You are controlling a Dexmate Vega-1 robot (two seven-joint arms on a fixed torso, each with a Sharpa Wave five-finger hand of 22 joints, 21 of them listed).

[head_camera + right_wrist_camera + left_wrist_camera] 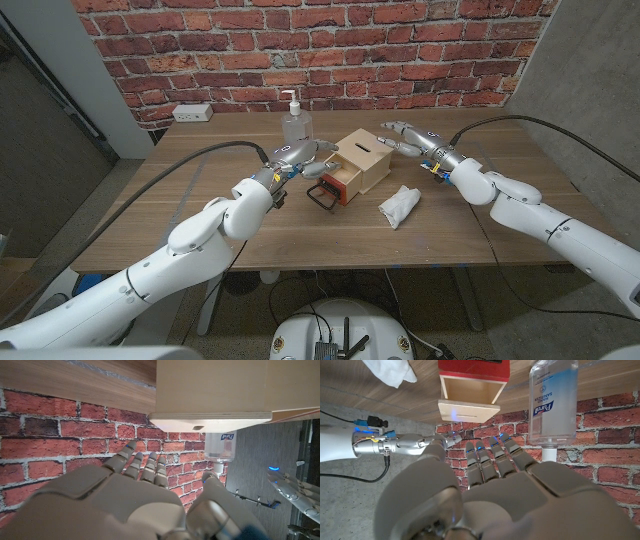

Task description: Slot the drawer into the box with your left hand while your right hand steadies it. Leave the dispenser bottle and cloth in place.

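Since drawer (331, 184) sits partway out of box (366, 161) at table (200, 240) centre, red front w/ black wire handle (321, 197) facing robot, job looks like a push-in. Prob light, stiff wood; should slide easy but could jam if skewed. Best contact: flat red front or handle, pushed straight. Box likely light too, may skid w/o bracing on far side.

Left hand (303, 157) hovering just above drawer/box near side, fingers apart, holding nothing; wrist view same (490, 455). Right hand (408, 137) near box far-right corner, fingers spread, not clearly touching; contact can't tell.

Bottle (296, 126) just behind left hand, clear w/ pump; label in left wrist view (547, 407) reads "PURELL", "hand sanitizer". Cloth (399, 206), white, crumpled, right of box, well apart from drawer. No other legible writing.
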